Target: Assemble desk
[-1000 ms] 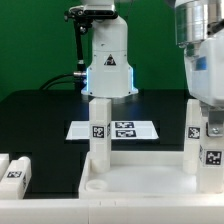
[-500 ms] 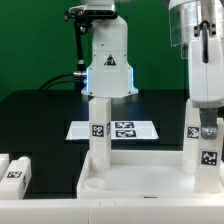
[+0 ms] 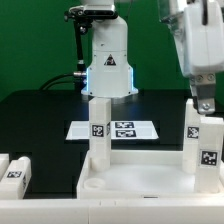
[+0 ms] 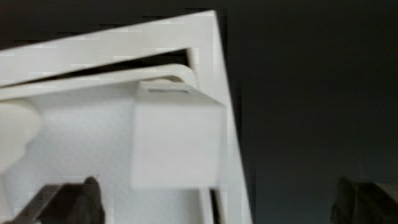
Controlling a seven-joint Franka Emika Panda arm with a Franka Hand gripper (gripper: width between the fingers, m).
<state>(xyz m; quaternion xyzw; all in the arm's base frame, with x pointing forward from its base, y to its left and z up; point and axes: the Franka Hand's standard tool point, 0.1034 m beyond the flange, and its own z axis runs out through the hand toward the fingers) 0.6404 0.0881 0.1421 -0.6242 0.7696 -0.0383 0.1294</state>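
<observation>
The desk's white tabletop (image 3: pixel 130 182) lies rim-up near the front of the black table. One tagged leg (image 3: pixel 98 130) stands upright in its far corner at the exterior view's left. At the exterior view's right stand two tagged legs, one (image 3: pixel 193 125) behind the other (image 3: pixel 210 152). My gripper (image 3: pixel 204 106) hangs open just above them, touching neither. In the wrist view a white leg (image 4: pixel 175 130) stands in a corner of the tabletop (image 4: pixel 107 60) between my spread dark fingers (image 4: pixel 71 205), and my gripper (image 4: pixel 222 208) holds nothing.
Two loose white tagged legs (image 3: pixel 17 172) lie at the exterior view's lower left, off the tabletop. The marker board (image 3: pixel 125 128) lies flat behind the tabletop. The arm's white base (image 3: pixel 108 65) rises at the back, with a green wall beyond.
My jaws have spread wide and let go of the leg at the exterior view's right. The gripper has risen above it. The leg stays standing.
</observation>
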